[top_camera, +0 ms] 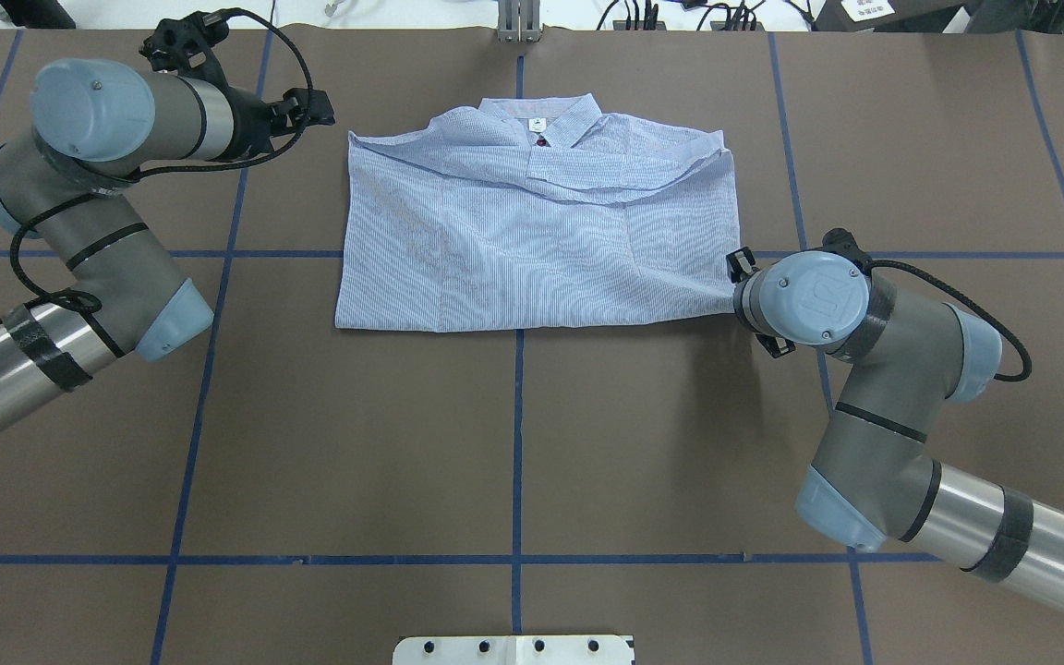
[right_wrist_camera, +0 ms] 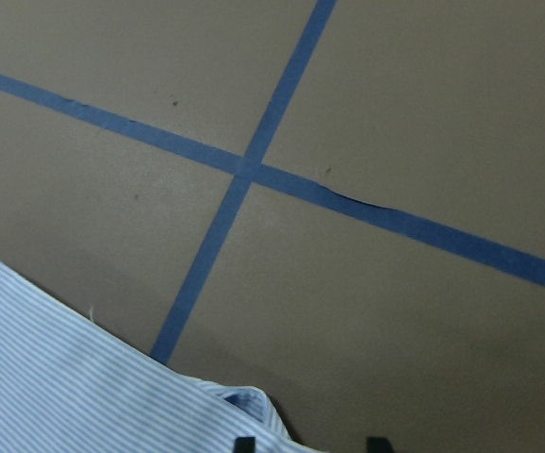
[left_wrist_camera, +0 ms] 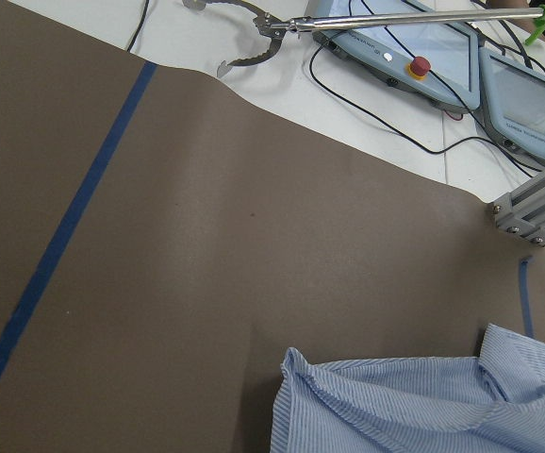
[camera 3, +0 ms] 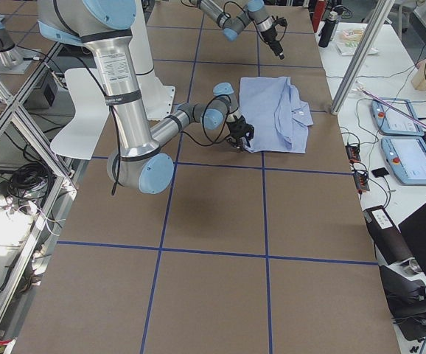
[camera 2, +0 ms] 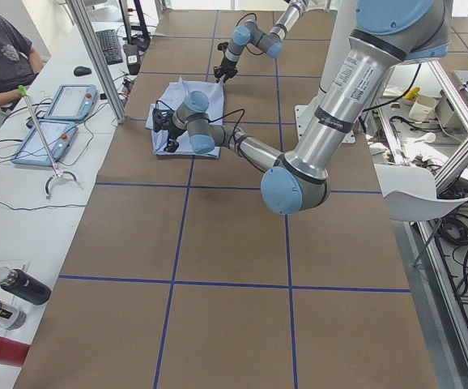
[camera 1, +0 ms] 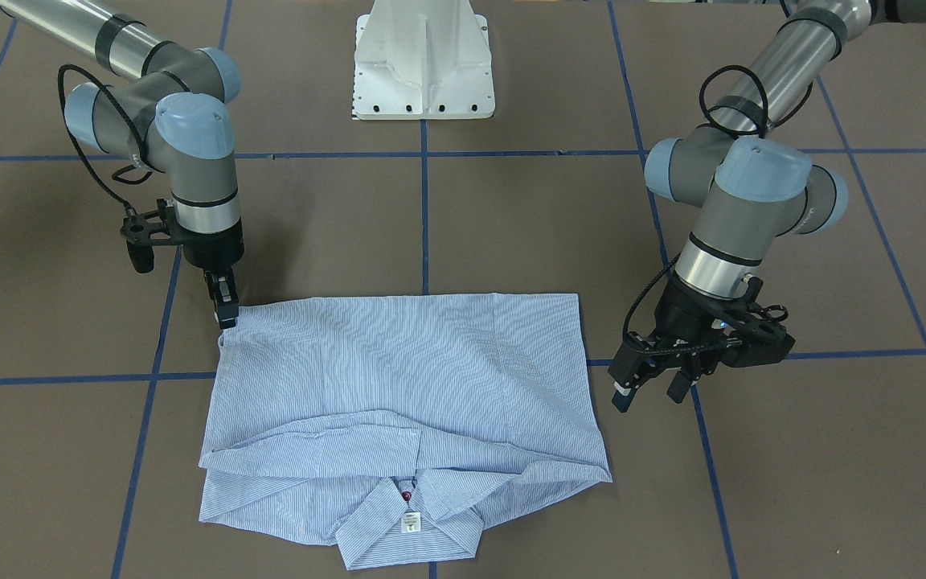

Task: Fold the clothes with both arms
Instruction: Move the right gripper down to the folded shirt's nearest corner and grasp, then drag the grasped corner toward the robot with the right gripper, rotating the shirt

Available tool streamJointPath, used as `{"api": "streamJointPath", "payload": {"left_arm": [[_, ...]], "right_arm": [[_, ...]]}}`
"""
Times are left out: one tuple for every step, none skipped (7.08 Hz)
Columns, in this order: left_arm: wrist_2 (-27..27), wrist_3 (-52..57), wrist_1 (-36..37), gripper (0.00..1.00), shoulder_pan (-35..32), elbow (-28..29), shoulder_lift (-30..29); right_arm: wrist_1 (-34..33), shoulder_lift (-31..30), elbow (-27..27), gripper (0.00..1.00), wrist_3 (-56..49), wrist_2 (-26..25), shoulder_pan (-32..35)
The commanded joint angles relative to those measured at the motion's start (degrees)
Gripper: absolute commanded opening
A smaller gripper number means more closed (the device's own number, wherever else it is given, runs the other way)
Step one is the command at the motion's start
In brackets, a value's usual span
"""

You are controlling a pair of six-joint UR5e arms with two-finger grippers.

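Two arms are on this, and we go by the overhead view. At left, the left tool [camera 1: 650, 394] hangs over the brown surface [top_camera: 513, 443] with its fingers spread and empty. It is near the shirt's side edge but apart from it.

In the middle, the shirt [top_camera: 532, 249] lies flat as a rough rectangle. Its collar [top_camera: 555, 115] is at the far edge, away from the robot's base. The hem is folded up to just below the collar, and a folded edge is toward the robot.

At right, the right tool [camera 1: 227, 318] is down at a corner of the folded edge and touching it. The cloth there looks drawn toward it. In its wrist view the fingertips [right_wrist_camera: 244, 444] barely show, and we cannot tell if they pinch the corner or just flank it.

Progress: we judge the sleeves and sides done and the shirt roughly halfway folded. The hem is already folded up toward the collar, and the left tool is not on cloth yet.
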Motion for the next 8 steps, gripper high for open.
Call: {"api": "streamJointPath", "payload": {"left_arm": [[-0.01,-0.27,0.0,1.0,0.0,-0.08,0.0],[-0.1,-0.36,0.0,1.0,0.0,-0.16,-0.09],[-0.19,-0.27,-0.09,1.0,0.0,-0.16,0.0],[-0.45,-0.1,-0.09,1.0,0.09,-1.56,0.09],[-1.75,-0.1,0.0,1.0,0.61,-4.53,0.17],[-5.68,-0.36,-0.09,1.0,0.62,-6.3,0.61],[-7.46,-0.71,-0.09,1.0,1.23,-8.4,0.79],[-8.35,-2.19,0.0,1.0,3.23,-10.34,1.14]], "right_arm": [[-0.01,0.07,0.74,0.0,-0.46,0.94,0.19],[-2.19,-0.45,3.45,0.0,-0.55,1.29,0.28],[-8.04,-1.24,8.26,0.0,-0.99,1.73,-0.24],[-13.76,-4.2,16.83,0.0,-1.25,4.17,-3.47],[-18.25,-6.41,23.19,0.0,-1.26,4.63,-9.16],[-24.3,-6.43,28.56,0.0,-1.17,7.42,-14.35],[-29.41,-6.34,33.31,0.0,-0.73,16.93,-18.57],[-31.55,-6.26,35.97,0.0,-0.12,22.42,-24.88]]}}
